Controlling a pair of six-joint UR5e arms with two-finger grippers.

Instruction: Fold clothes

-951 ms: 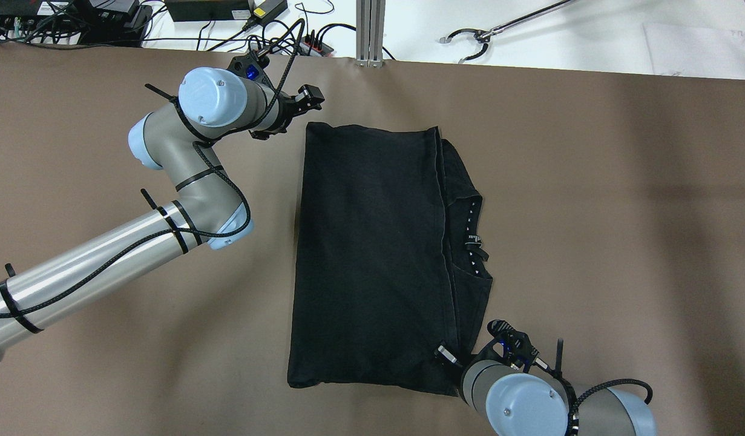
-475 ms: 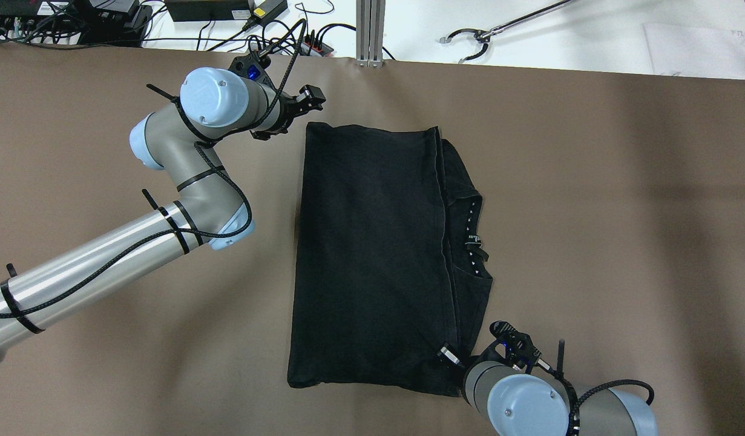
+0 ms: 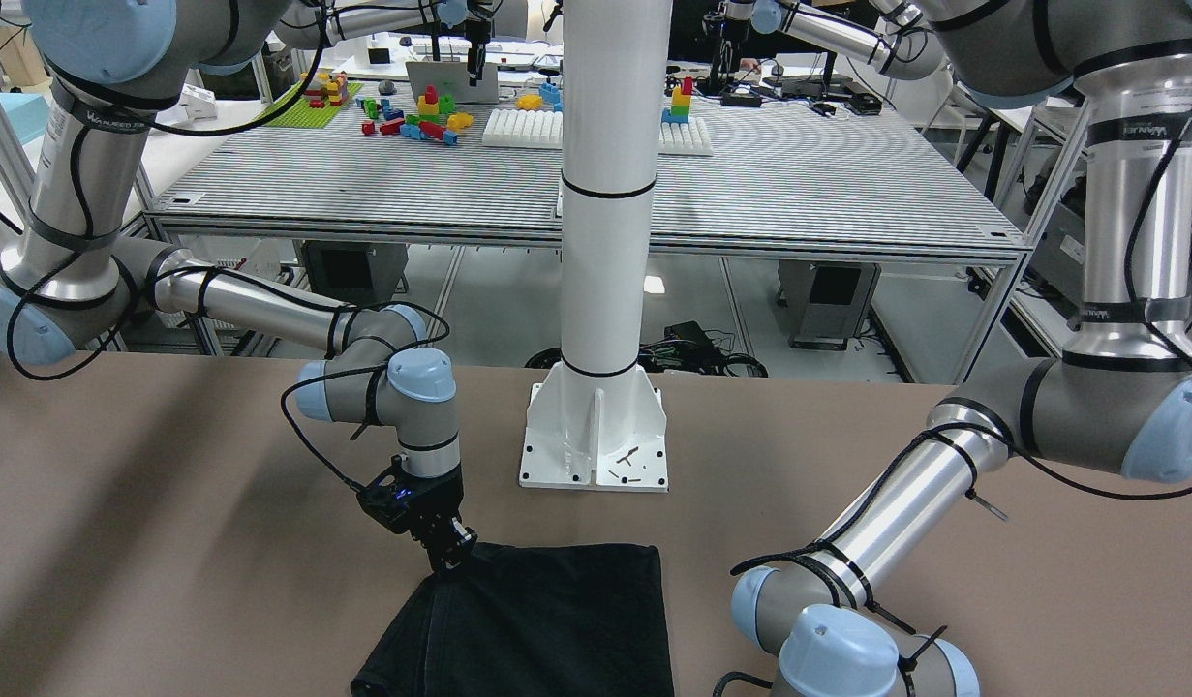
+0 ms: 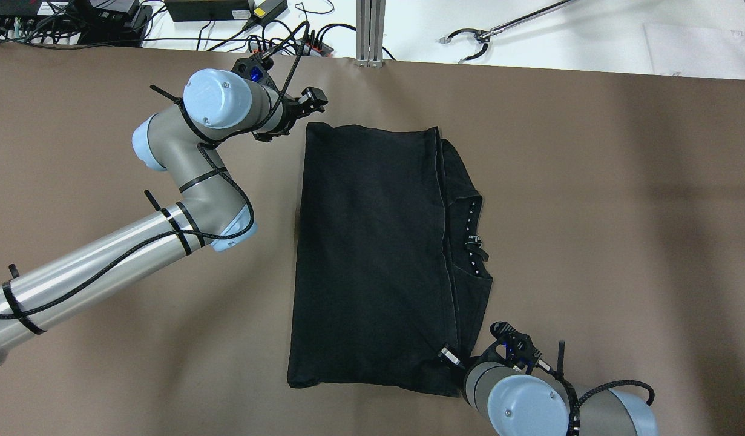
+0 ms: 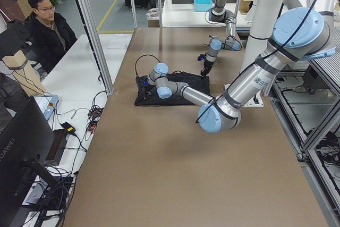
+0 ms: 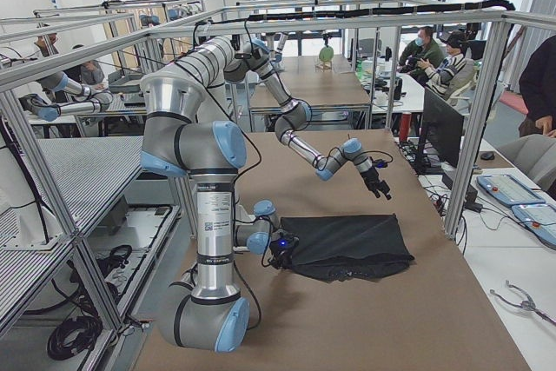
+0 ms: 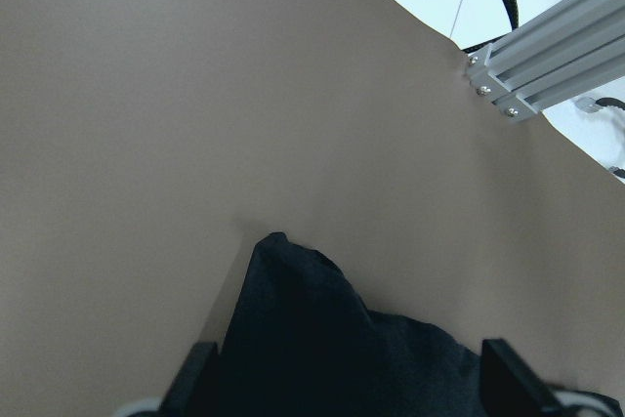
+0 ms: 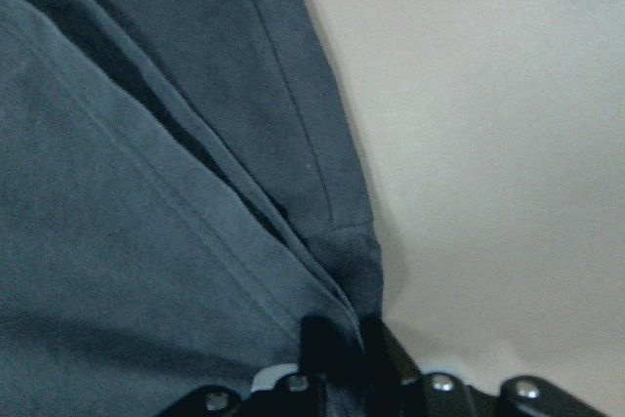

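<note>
The black garment [image 4: 372, 254] lies flat on the brown table, one side folded over so a hem runs along its right part. It also shows in the front view [image 3: 547, 620]. My left gripper [image 4: 315, 98] hovers at the garment's far left corner. The left wrist view shows its fingers [image 7: 190, 383] spread wide, open, with that corner [image 7: 322, 349] between them. My right gripper [image 4: 448, 354] sits at the near right corner. In the right wrist view it [image 8: 342, 334] is closing on the garment's hem [image 8: 332, 241]; it also shows in the front view [image 3: 452, 560].
The white pillar's base plate [image 3: 596, 436] stands behind the garment on the robot's side. An aluminium post [image 4: 370, 33], cables and a power strip [image 4: 311, 42] line the far edge. A metal tongs tool [image 4: 487, 33] lies beyond. An operator [image 5: 48, 30] sits beside the table.
My left gripper has stayed at the far corner. The right arm has stayed where it was. The garment has not moved.
</note>
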